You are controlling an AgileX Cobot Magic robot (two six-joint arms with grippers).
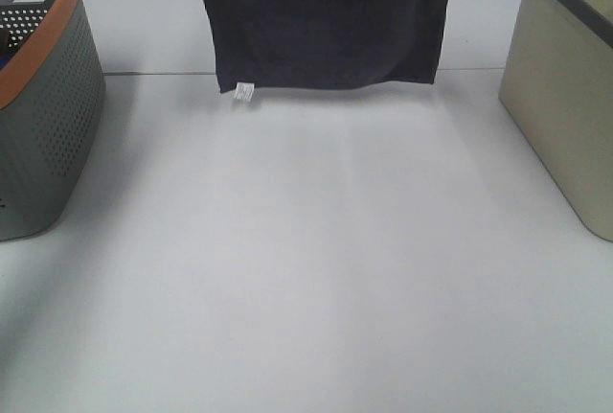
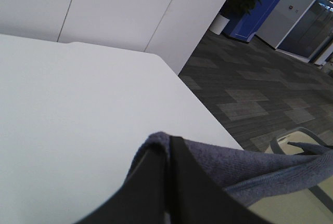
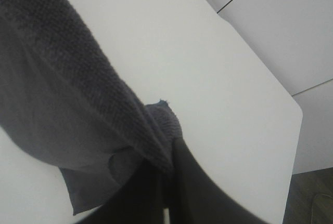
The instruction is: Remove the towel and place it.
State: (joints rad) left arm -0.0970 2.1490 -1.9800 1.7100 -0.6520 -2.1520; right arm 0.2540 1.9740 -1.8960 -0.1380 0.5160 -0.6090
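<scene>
Near field: bare white table [image 1: 306, 288], nothing lying on the front or middle of it.

Flanks: a grey perforated basket [image 1: 48, 116] with an orange rim is seen at the left edge and a beige basket [image 1: 565, 116] with a dark rim at the right edge. Both are well apart from the cloth.

Far field: the towel [image 1: 326, 20] is seen hanging flat and spread at the far centre of the table, between the two baskets. Its upper edge is cut off by the frame. A small white label [image 1: 244, 90] is noted at the lower left corner. The lower hem hangs low over the table. Whether it touches cannot be told.

Wrist views: the left gripper [image 2: 167, 146] is seen clamped tight on a bunched corner of the cloth. The right gripper [image 3: 167, 167] is likewise pinched on a fold, with the cloth draping away from it.

Step judged: the towel is lifted and held between both arms, and placing is not yet done.

Next move, as judged: both arms would need to be moved together so that the cloth is kept spread. It would then be lowered onto the chosen spot, and only then would the jaws be opened. The spot itself is not fixed by the task wording.
</scene>
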